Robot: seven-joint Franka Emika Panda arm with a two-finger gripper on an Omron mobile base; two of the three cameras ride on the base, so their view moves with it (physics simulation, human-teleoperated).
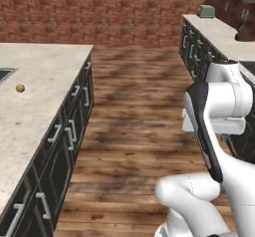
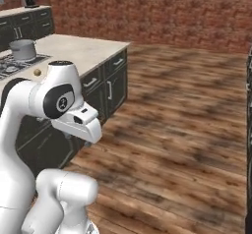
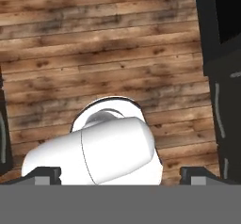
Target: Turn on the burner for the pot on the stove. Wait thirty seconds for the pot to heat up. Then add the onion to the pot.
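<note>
Onion (image 1: pixel 20 88) on counter (image 1: pixel 40 96) (pale stone).

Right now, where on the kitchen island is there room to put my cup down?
The pale countertop is bare between the onion and its far edge. In the right base view, the far corner past the pot is free. It is crowded around the stove, where pot and onion sit.

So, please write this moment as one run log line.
gripper: open, empty, over wood floor | pot: on stove | onion: on counter beside stove | burner: cannot tell
</note>
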